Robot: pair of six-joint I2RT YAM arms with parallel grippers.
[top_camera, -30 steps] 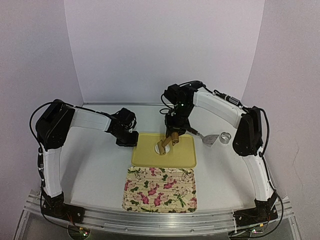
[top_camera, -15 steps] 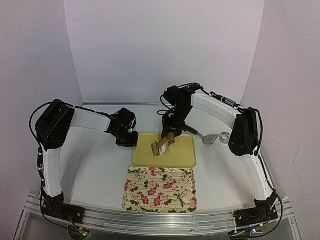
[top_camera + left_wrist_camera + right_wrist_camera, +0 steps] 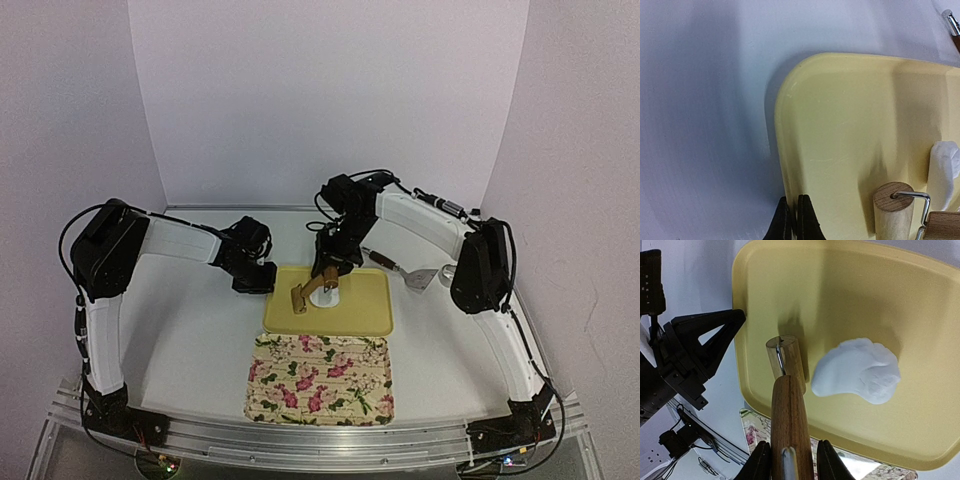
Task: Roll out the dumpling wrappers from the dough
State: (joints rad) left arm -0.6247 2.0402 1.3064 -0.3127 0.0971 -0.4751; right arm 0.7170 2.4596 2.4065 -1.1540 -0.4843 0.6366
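Flowered tray (image 3: 320,378) lies nearest to me, at the front of the table (image 3: 190,330), and the yellow tray (image 3: 365,315) sits just behind it, their edges close together. On the yellow tray I see the dough (image 3: 857,371), a white, lumpy, bean-shaped patch near the tray's middle, not yet a round disc. The rolling pin (image 3: 789,405) leans over the tray just left of it, its small wooden roller down on the yellow surface beside the dough; I cannot tell whether the two touch. My right gripper (image 3: 792,462) is clamped on the pin's wooden handle, one finger on each side. My left gripper (image 3: 792,225) is pinched closed on the yellow tray's left rim, holding it between its fingers. Farther back on the right, past the tray, a spatula (image 3: 415,277) lies on the table.
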